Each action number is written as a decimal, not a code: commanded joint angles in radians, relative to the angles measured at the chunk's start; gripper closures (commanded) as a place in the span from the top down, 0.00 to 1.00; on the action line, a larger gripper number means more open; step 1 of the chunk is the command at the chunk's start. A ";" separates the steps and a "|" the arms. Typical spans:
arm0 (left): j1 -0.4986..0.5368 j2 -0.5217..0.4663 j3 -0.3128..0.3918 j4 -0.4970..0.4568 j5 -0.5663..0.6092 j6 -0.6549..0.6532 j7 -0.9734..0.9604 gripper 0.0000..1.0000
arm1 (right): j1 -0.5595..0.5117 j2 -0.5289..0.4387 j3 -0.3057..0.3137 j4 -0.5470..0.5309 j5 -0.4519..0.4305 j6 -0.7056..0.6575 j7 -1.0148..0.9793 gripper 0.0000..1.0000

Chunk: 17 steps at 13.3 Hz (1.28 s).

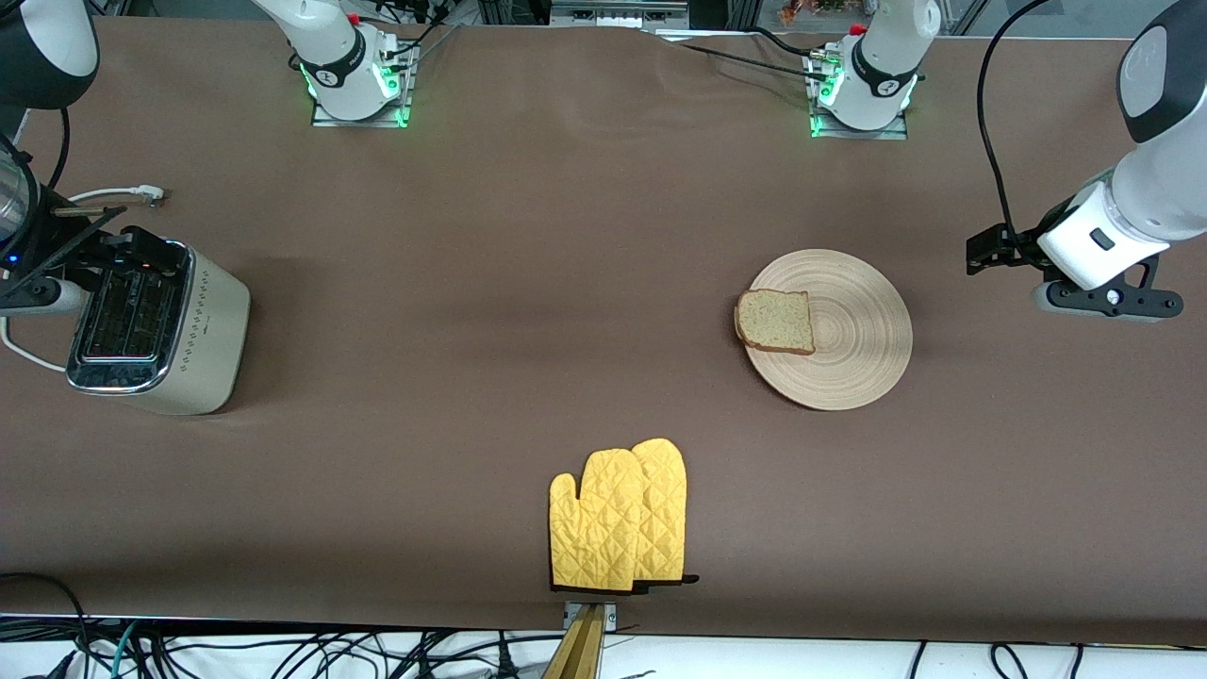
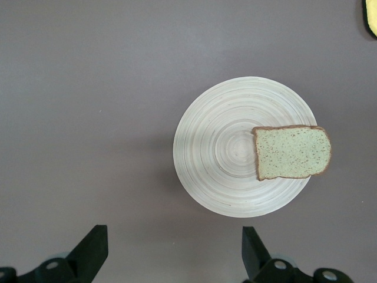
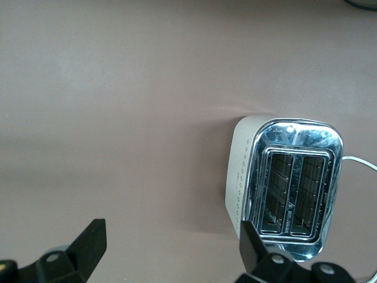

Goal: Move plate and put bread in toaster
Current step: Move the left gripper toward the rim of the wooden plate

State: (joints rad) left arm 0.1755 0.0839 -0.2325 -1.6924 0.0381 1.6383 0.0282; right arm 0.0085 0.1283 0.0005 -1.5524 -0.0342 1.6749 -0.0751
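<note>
The round wooden plate [image 1: 853, 349] [image 2: 218, 147] lies toward the left arm's end of the table. The slice of bread [image 1: 775, 322] [image 2: 291, 152] rests on its rim, on the side toward the right arm's end. My left gripper [image 1: 992, 250] [image 2: 174, 250] hangs open over bare table beside the plate, holding nothing. The cream toaster [image 1: 156, 325] [image 3: 288, 188] stands at the right arm's end, with both slots empty. My right gripper [image 1: 123, 247] [image 3: 171, 247] hovers open and empty, one finger over the toaster's edge and the other over the table beside it.
A pair of yellow quilted oven mitts [image 1: 618, 519] [image 2: 371, 15] lies near the table's front edge, midway along it. The toaster's white cord [image 1: 113, 193] trails on the table next to the toaster. Both arm bases [image 1: 354, 75] [image 1: 863, 90] stand at the far edge.
</note>
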 commanded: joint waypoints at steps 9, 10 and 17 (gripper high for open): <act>0.070 0.043 0.019 0.011 -0.004 0.029 0.006 1.00 | -0.012 0.004 0.012 0.015 0.016 -0.006 0.009 1.00; 0.073 0.048 0.019 0.010 -0.009 0.028 0.001 1.00 | -0.012 0.004 0.012 0.015 0.016 -0.006 0.009 1.00; 0.085 0.085 0.010 0.003 -0.026 0.009 0.007 1.00 | -0.012 0.008 0.012 0.015 0.014 -0.006 0.009 1.00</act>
State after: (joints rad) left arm 0.2510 0.1719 -0.2141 -1.6978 0.0359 1.6624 0.0248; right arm 0.0083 0.1335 0.0005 -1.5524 -0.0341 1.6749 -0.0751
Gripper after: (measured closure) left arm 0.000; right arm 0.000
